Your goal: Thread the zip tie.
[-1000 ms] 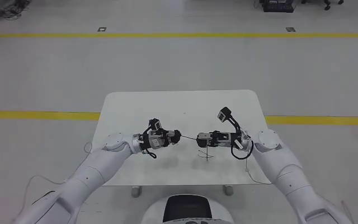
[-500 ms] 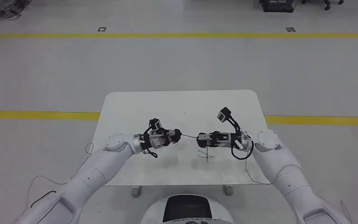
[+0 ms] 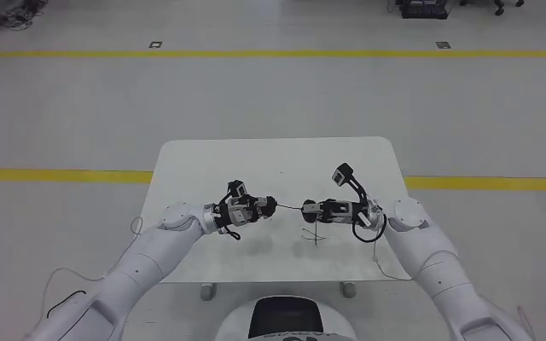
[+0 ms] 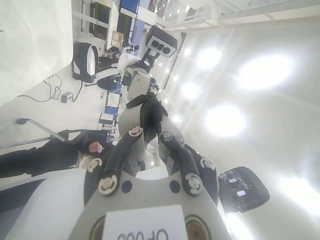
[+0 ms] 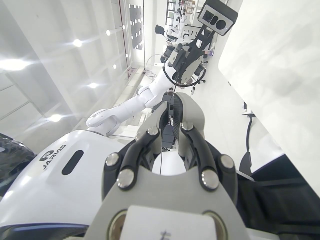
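A thin black zip tie (image 3: pixel 288 208) spans the short gap between my two grippers, held above the white table (image 3: pixel 341 162). My left gripper (image 3: pixel 271 205) is shut on one end, and in its wrist view its fingers (image 4: pixel 150 116) pinch dark material. My right gripper (image 3: pixel 304 210) faces it and is closing on the other end. In the right wrist view the zip tie (image 5: pixel 175 86) runs from between the right gripper (image 5: pixel 171 106) toward the left gripper (image 5: pixel 182 63). Thin dark lines (image 3: pixel 314 236) lie under the right gripper; I cannot tell whether they are tail or shadow.
Both arms hover over the front half of the table. The table's front edge (image 3: pixel 273 281) is close behind the wrists. Yellow floor lines (image 3: pixel 77 176) run past the table on both sides.
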